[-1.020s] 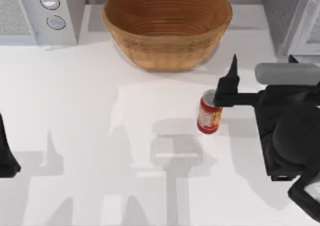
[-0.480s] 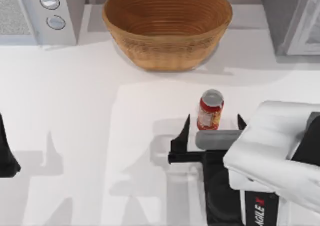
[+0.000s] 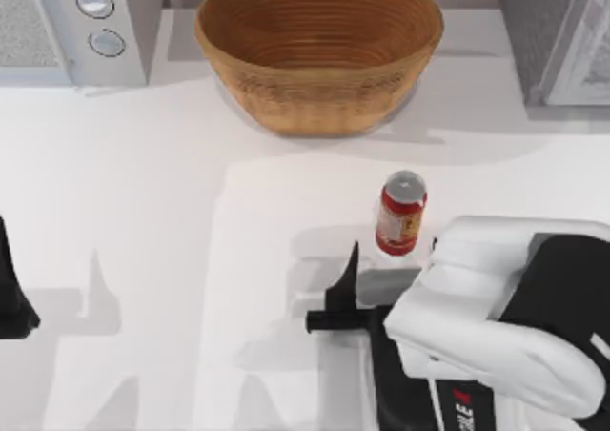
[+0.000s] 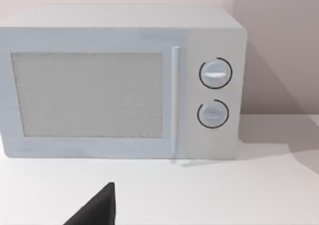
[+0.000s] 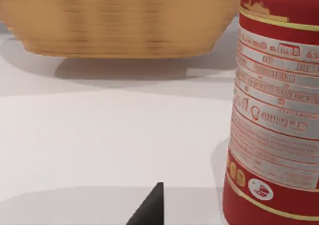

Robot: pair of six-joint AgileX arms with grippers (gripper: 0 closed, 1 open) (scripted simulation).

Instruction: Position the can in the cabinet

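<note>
The can (image 3: 400, 214) stands upright on the white table, red with a yellow-and-white label and a silver top. My right gripper (image 3: 392, 265) sits just in front of it, toward the table's near edge, open and holding nothing. One black finger (image 3: 349, 271) points toward the back, left of the can, while the white arm covers the other. The right wrist view shows the can (image 5: 275, 110) close up, with a black fingertip (image 5: 151, 209) low beside it. The grey speckled cabinet (image 3: 558, 32) stands at the back right corner. My left arm (image 3: 11, 299) is parked at the left edge.
A large woven bowl (image 3: 319, 51) sits at the back centre, behind the can. A white appliance with two round knobs (image 3: 78, 23) stands at the back left, and fills much of the left wrist view (image 4: 119, 85).
My right arm has swung from the can's right side round to its front and drawn toward the near edge. The can has stayed where it was. The left arm has not moved.
</note>
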